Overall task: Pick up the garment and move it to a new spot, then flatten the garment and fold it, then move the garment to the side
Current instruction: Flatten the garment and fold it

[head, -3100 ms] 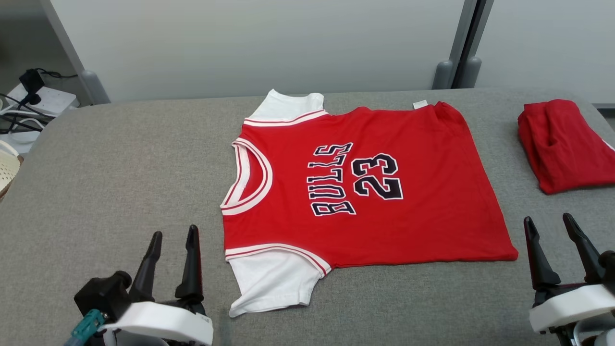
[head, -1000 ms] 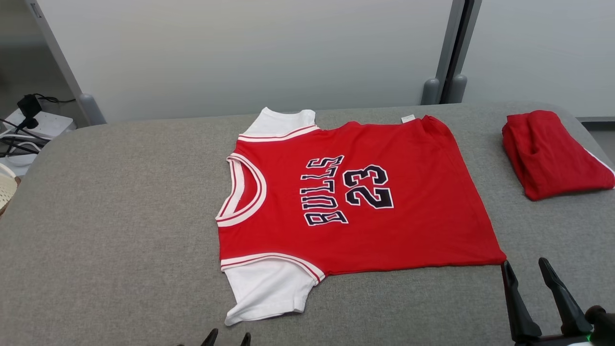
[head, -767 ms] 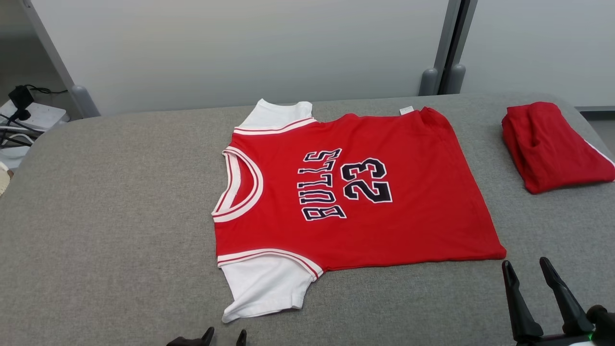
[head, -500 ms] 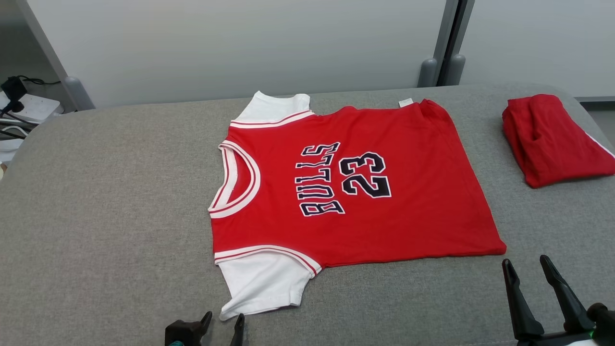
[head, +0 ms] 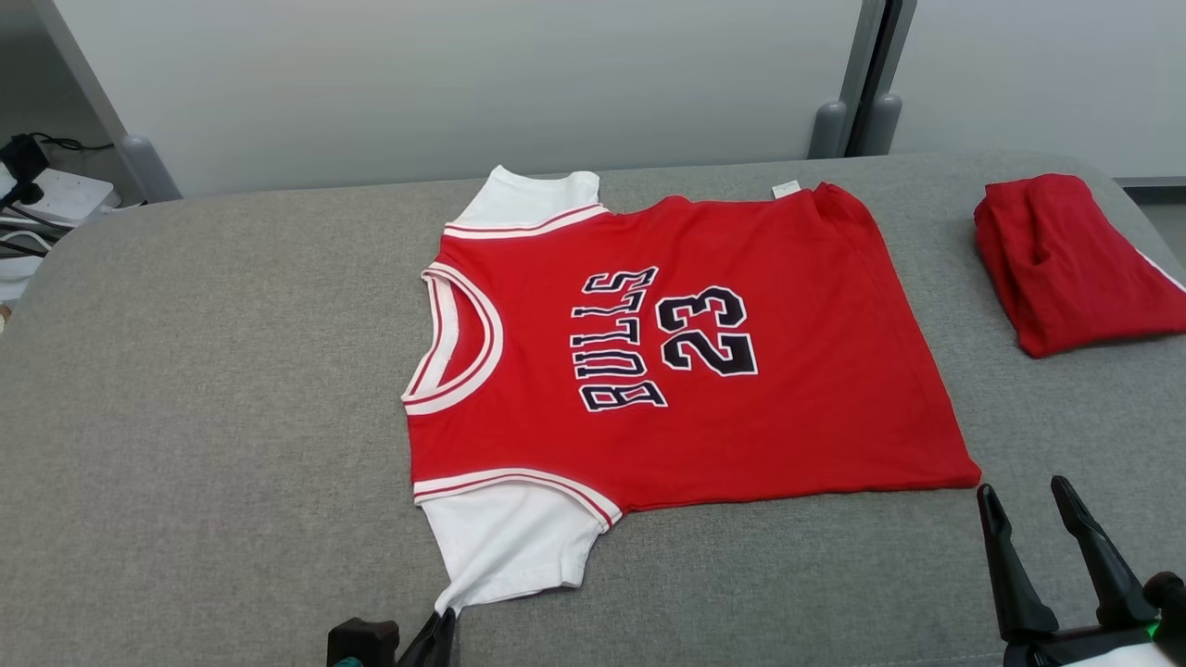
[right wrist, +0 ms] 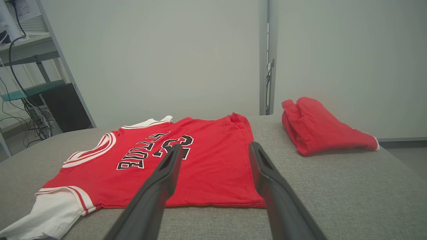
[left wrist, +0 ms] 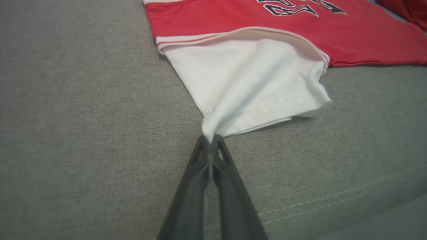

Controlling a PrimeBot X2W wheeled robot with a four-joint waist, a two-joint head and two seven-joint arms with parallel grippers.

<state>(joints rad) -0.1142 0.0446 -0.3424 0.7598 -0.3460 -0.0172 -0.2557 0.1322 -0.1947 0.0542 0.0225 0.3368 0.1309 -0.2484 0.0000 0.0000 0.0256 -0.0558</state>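
Table: a grey fabric-covered surface (head: pixel 204 389) runs across the head view, with a pale wall panel behind it.
Jersey: a red Bulls 23 jersey (head: pixel 815 371) lies flat and face up at the middle of the table, collar towards the robot's left, hem towards its right.
Folded garment: a folded red garment (head: pixel 1066 259) sits at the far right of the table, well apart from the jersey.
Near sleeve: the white near sleeve (left wrist: pixel 247 80) lies on the table, its outer corner drawn to a point.
Right gripper: the right gripper (head: pixel 1022 488) has its jaws spread wide and holds nothing; it sits just off the jersey's near hem corner.
Left gripper: the left gripper (left wrist: pixel 210 138) is pinched closed on the pointed corner of the near sleeve, low over the table.
Tag: a small white tag (head: pixel 785 189) pokes out at the jersey's far edge.
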